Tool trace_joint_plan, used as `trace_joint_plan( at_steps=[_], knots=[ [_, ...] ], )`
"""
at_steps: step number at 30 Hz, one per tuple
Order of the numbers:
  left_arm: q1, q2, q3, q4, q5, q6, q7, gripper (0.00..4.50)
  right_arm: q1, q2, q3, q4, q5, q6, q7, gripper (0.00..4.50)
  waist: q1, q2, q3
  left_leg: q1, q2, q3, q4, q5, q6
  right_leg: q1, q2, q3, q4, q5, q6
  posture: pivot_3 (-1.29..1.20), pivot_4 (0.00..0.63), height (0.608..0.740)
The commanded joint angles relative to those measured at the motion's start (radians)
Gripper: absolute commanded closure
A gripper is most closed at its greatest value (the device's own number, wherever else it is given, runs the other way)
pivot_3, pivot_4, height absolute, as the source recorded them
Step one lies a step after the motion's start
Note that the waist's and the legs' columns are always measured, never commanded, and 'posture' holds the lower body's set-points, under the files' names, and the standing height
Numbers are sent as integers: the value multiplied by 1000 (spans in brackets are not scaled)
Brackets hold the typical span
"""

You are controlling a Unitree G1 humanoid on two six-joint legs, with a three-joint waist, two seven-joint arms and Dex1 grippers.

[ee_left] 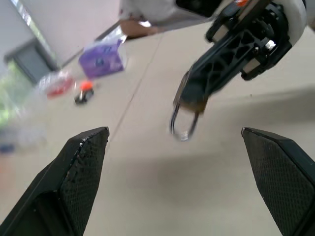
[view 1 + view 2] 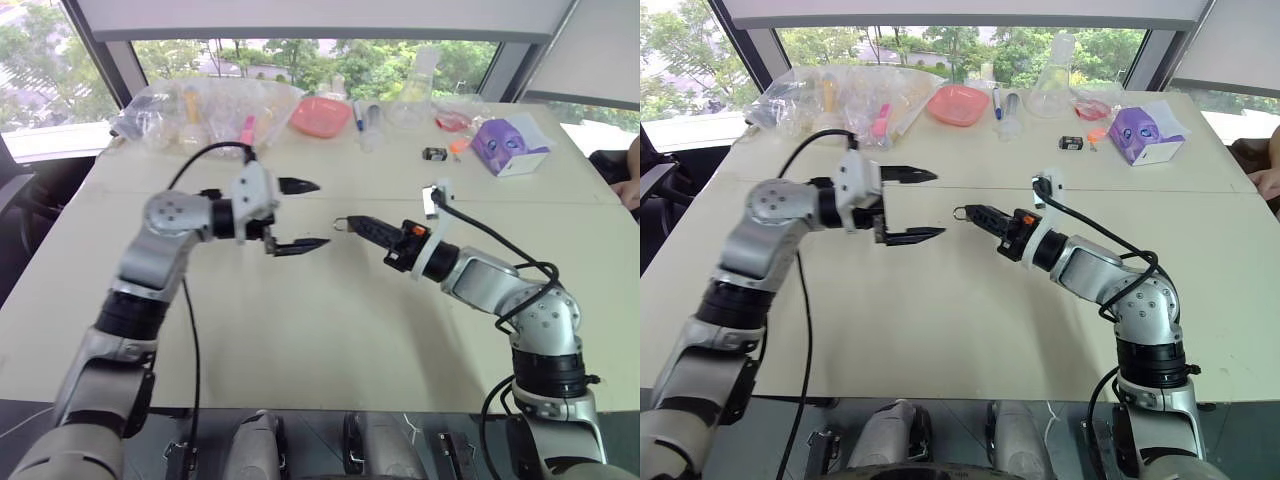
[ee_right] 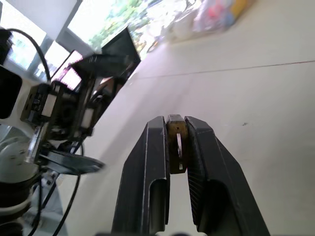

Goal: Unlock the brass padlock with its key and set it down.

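Above the table [image 2: 330, 330], the two arms face each other, fingertips near but apart. The right gripper [image 2: 352, 222] is the one that has the padlock [image 3: 174, 142]: its jaws are closed tight on the small brass body, pinched between the fingertips, with the silvery shackle loop [image 1: 183, 125] sticking out past the tips toward the left gripper [image 2: 305, 215]. The padlock's long axis runs roughly along the right fingers. The left gripper's jaws stand wide apart and hold nothing; the padlock lies straight ahead of that gap, off its tips. A silvery key shows in the bottom of the padlock, but unlocking looks not yet done.
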State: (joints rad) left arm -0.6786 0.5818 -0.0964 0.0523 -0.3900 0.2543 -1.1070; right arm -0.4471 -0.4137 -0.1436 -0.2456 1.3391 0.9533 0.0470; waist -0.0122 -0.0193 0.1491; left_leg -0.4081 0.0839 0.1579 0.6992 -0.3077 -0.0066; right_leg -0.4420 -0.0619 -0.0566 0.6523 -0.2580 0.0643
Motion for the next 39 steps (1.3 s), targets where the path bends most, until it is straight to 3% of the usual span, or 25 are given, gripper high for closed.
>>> trace_joint_plan(
  at_steps=[1,22,30,39],
  knots=[
    [-15,-15,56,-45,-65,87,41,41,-26,6,-29,-13,24,-3,9,4500,4,0,0,0,0,0,0,0,0,0,0,0,0,0,0,0,150,739],
    [-94,-149,5,124,42,-33,45,41,-21,17,-18,-95,139,7,9,4500,1,0,0,0,-1,2,0,0,0,0,0,0,-1,0,0,0,150,739],
    [-141,-191,40,188,58,-80,103,41,-2,3,2,-118,159,19,13,4500,2,0,0,0,-1,1,0,0,0,0,0,0,-1,0,0,0,150,739],
    [-75,-141,36,151,61,-36,81,41,-11,2,-10,-85,147,-2,-23,4500,-1,0,0,0,-1,1,0,0,0,0,0,0,-1,0,0,0,150,739]
  ],
)
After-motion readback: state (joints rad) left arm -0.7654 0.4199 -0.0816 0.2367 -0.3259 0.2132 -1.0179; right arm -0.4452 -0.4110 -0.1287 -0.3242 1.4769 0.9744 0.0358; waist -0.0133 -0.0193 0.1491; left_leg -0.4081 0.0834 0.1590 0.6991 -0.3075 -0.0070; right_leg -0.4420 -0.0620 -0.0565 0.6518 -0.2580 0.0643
